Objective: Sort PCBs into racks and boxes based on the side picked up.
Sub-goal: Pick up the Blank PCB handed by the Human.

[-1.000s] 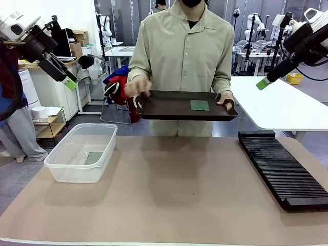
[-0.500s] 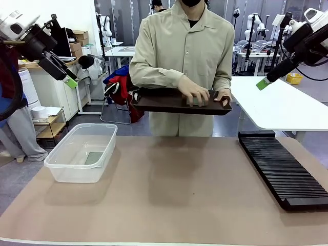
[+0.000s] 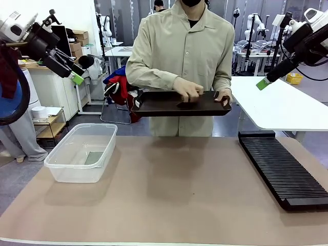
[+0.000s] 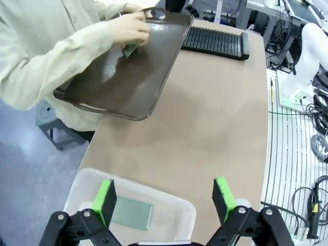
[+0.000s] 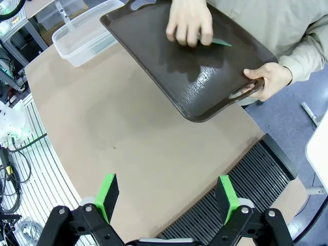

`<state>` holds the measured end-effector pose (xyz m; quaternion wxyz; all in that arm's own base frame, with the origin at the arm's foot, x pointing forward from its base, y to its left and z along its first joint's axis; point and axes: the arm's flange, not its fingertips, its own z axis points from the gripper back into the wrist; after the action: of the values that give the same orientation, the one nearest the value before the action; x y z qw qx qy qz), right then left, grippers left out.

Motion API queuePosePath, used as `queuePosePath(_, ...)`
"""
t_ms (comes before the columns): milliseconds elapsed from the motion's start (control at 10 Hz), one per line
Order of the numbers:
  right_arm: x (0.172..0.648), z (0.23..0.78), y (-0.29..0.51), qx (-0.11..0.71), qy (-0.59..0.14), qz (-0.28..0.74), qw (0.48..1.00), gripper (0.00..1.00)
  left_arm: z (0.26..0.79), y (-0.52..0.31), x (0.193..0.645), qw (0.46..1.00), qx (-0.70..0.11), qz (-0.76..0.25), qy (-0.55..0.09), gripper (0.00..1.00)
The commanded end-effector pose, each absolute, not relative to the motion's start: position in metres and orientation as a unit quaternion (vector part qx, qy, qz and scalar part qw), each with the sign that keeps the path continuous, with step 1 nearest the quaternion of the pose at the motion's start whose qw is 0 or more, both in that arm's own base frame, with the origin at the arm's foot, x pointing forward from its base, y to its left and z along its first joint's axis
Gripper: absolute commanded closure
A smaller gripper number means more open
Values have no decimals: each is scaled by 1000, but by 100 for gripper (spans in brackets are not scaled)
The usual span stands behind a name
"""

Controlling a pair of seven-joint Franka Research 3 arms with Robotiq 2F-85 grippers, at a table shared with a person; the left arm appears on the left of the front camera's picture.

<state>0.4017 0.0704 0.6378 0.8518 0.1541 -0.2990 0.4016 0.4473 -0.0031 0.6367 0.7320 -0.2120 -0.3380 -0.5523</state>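
A person at the far side holds a dark brown tray (image 3: 159, 108) and presses one hand (image 3: 187, 89) on a green PCB (image 4: 129, 49) lying on it; the board's edge pokes out from under the fingers (image 5: 219, 42). Another PCB (image 3: 94, 158) lies flat in the clear box (image 3: 62, 169) at the table's left, seen straight below my left gripper (image 4: 164, 200). The black slotted rack (image 3: 282, 169) lies at the right. My left gripper (image 3: 76, 77) hangs high at the left, open and holding nothing. My right gripper (image 3: 263, 83) hangs high at the right, open with nothing between its fingers (image 5: 166, 197).
The brown tabletop (image 3: 174, 195) between box and rack is bare. In the right wrist view the rack (image 5: 241, 200) runs under the gripper and the box (image 5: 84, 33) is far off. A white table (image 3: 282, 107) stands behind the rack.
The person has levelled the tray and brought a hand over onto the PCB on it. My left gripper has shifted slightly right and up. The right arm has not moved.
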Motion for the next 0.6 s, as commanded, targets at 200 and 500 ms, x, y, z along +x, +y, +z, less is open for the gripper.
queuePosePath(200, 401, 637, 70, 162, -299, 403, 849, 0, 634, -4, 449, 727, -226, -550, -343, 0)
queuePosePath(500, 401, 637, 70, 162, -299, 403, 849, 0, 634, -4, 449, 727, -226, -550, -343, 0)
